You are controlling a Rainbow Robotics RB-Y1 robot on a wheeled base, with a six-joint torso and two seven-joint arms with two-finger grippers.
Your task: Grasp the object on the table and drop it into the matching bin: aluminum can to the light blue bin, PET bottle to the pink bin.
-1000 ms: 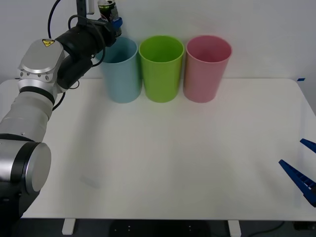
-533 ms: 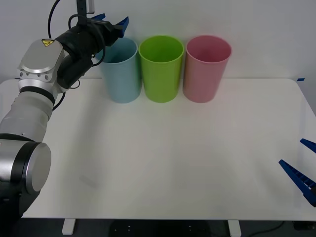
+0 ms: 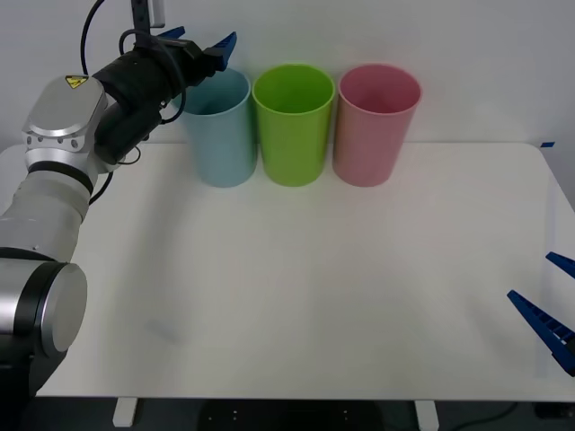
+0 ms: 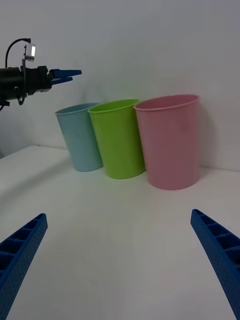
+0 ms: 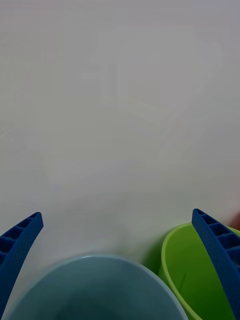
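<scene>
Left gripper (image 3: pixel 199 40) hangs spread wide and empty over the light blue bin (image 3: pixel 220 135); I can't see the can. Right gripper (image 3: pixel 550 305) sits parked, spread, well above my table's (image 3: pixel 359 296) right edge.

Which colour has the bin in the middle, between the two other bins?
The middle bin is lime green; the front view shows it best.

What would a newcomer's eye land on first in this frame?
Three tall bins in a row at the table's far edge: light blue bin, lime green bin, pink bin. The left pincer hangs open and empty above the light blue bin, while the right pincer waits open at the table's near right edge.
</scene>
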